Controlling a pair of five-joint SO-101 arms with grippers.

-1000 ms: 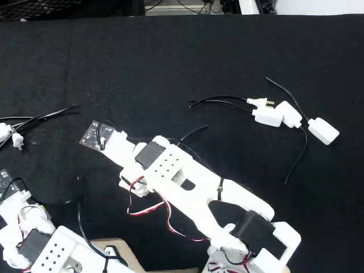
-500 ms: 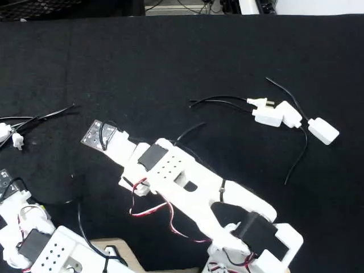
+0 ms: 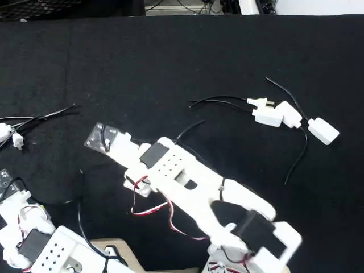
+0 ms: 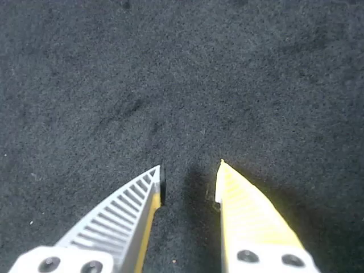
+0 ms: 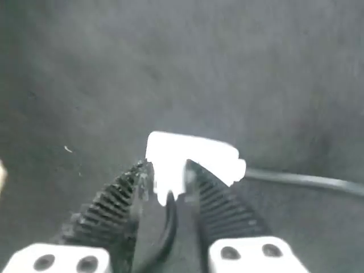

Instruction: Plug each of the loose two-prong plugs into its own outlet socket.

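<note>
**Surroundings off the task**

My high view shows a black, felt-like worktop (image 3: 170,62), matte and faintly speckled. A tan board (image 3: 129,256) lies at its near edge. Beyond the far edge I see dark cables (image 3: 187,7) — black mesh (image 3: 34,5) at one corner, a white panel (image 3: 318,5) at the other.

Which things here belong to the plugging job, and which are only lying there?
Job: held plug in the right hand; pronged plug; white blocks beside it, likely sockets; small wired piece at the left edge.
Lying about: wooden board at the near edge; cables beyond the table.
</note>
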